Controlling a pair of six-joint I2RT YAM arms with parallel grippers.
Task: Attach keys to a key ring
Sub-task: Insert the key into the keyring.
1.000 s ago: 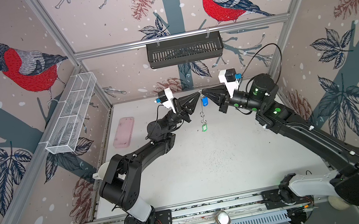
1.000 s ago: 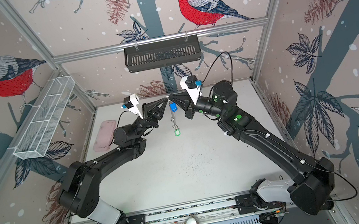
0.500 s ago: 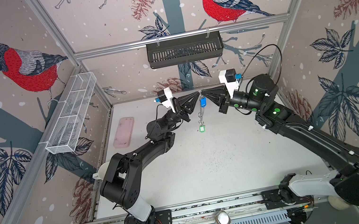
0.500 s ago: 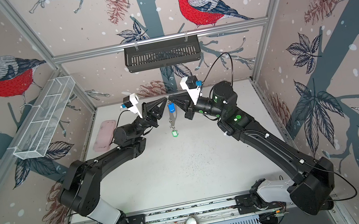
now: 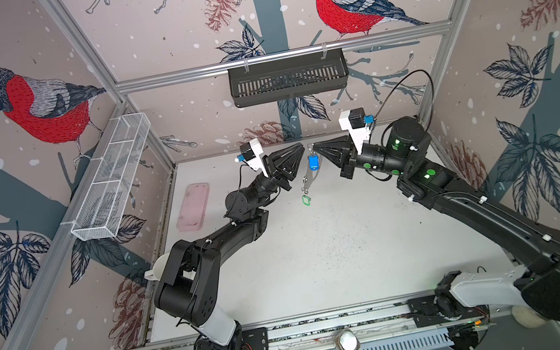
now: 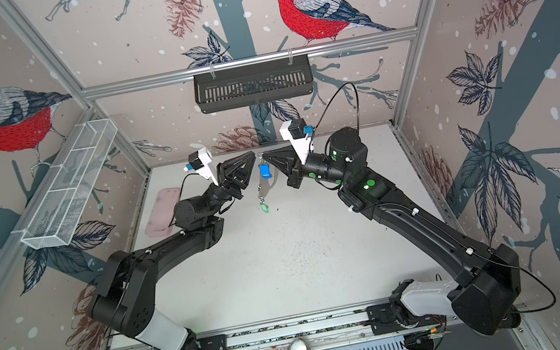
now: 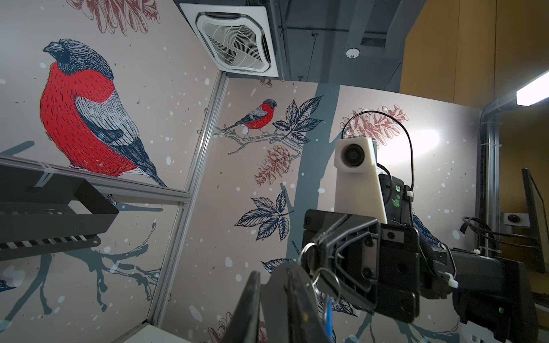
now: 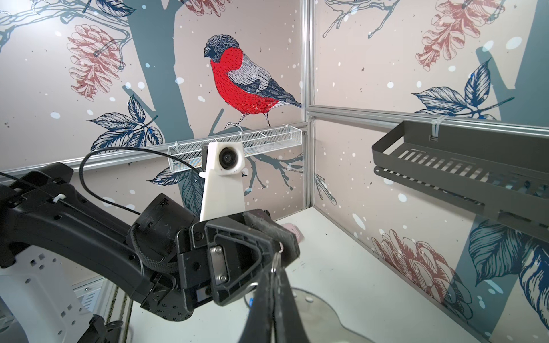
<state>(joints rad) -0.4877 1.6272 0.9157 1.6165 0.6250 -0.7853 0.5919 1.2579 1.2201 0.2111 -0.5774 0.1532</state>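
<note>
Easing your left gripper open has left the keys hanging off the key ring your right gripper pinches: seemingly attached.

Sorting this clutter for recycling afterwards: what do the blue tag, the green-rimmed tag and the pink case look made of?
Blue tag: opaque, smooth plastic, judging by its even saturated colour and rounded shape.
Green-rimmed tag: likely plastic too, a coloured rim round a paler middle; too small to judge the finish.
Pink case: matte plastic or silicone, with a dull even surface and rounded corners.
</note>
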